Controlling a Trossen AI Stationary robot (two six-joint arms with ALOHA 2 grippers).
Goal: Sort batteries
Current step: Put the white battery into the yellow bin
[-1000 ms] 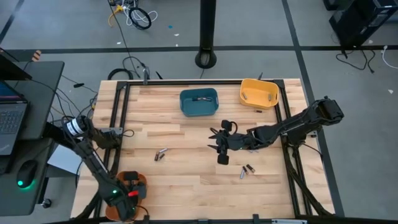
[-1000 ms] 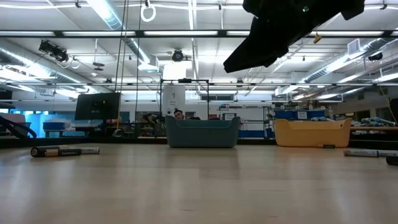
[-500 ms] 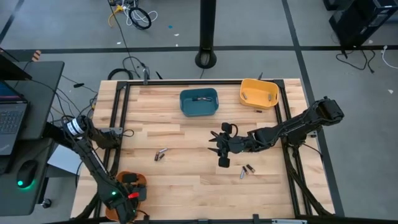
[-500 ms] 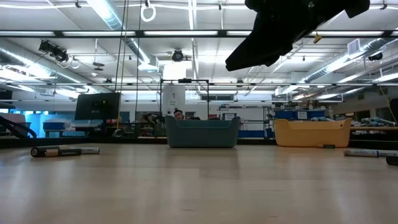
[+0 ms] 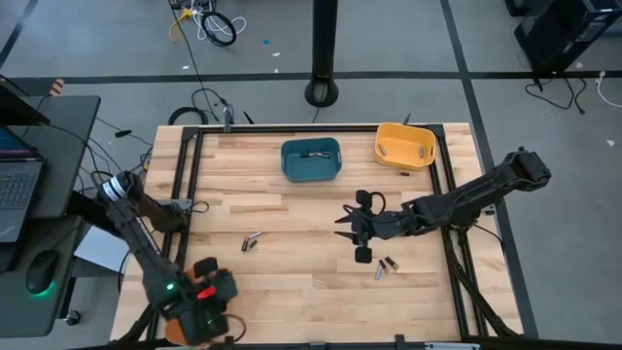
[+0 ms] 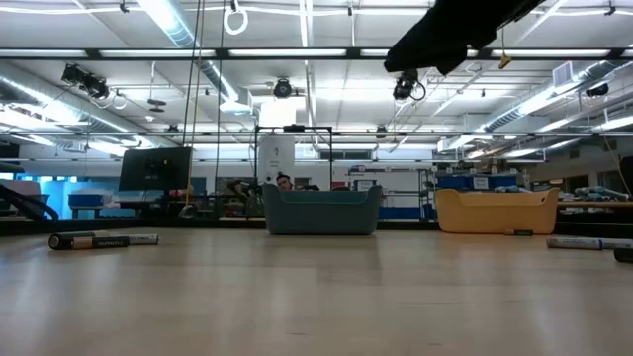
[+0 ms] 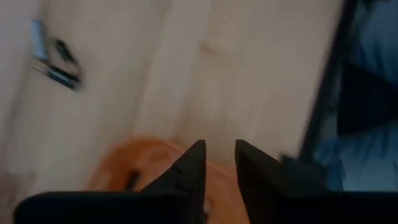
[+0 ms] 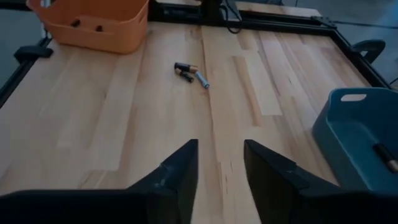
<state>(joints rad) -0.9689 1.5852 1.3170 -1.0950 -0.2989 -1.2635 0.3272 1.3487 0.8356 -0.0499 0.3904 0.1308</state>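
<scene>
With empty, part-open jaws, the right gripper may nudge the two batteries apart, while the left gripper rises empty, nearly closed

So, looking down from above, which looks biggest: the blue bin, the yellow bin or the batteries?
1. Blue bin and yellow bin: too alike to rank.
2. Batteries, by far the smallest.

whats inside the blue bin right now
The blue bin holds at least one small battery, seen lying against its floor in the right wrist view. Its near wall hides the contents in the low view, so the full count is unclear.
</scene>
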